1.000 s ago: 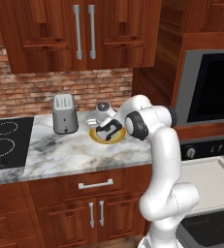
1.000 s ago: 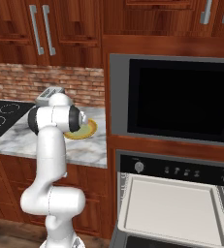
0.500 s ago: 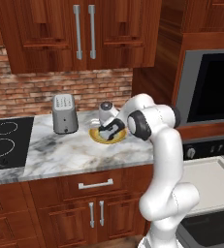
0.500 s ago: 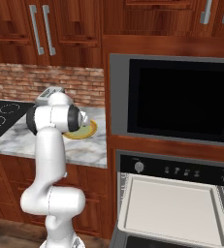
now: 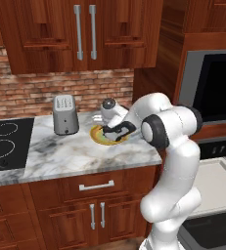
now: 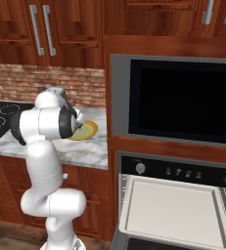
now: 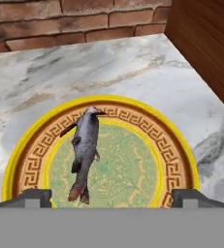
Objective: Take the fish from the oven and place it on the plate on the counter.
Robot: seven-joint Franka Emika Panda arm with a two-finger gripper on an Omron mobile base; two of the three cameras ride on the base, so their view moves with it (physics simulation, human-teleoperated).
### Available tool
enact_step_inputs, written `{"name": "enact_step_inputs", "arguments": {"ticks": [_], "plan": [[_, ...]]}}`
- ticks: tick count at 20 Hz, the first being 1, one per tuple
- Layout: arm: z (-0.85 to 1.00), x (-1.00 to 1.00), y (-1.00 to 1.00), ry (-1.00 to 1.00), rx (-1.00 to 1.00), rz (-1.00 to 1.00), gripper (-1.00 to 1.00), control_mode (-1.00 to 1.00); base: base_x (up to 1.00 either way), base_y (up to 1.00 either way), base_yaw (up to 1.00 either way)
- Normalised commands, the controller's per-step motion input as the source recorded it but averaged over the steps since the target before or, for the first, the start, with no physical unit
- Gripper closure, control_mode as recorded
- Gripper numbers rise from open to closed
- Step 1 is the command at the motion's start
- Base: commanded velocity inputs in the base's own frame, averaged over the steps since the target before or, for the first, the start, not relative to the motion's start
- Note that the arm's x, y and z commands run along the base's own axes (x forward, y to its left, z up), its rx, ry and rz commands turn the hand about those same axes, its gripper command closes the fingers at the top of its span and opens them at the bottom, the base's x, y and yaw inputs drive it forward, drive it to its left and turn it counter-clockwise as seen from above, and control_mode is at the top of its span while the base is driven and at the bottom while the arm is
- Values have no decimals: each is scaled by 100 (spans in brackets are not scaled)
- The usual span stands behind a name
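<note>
Hand view: one fish lies on one plate, my jaws spread, released. Left base view adds one toaster on the worktop.

No legible text, brand, number or sign found in any view. The plate carries a repeating key-pattern border on its orange band, ornamental only, no characters. The oven control strip shows small pale markings beside its knobs, too small to read. The toaster bears no readable label.
</note>
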Motion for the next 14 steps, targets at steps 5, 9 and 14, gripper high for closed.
{"name": "enact_step_inputs", "arguments": {"ticks": [5, 9, 14], "plan": [[52, -100, 0, -9, 1, 0, -100, -100, 0, 0, 0], [83, -100, -2, 0, 2, 0, -100, -100, 0, 0, 0], [98, -100, -16, 0, 0, -2, -100, -100, 0, 0, 0]]}}
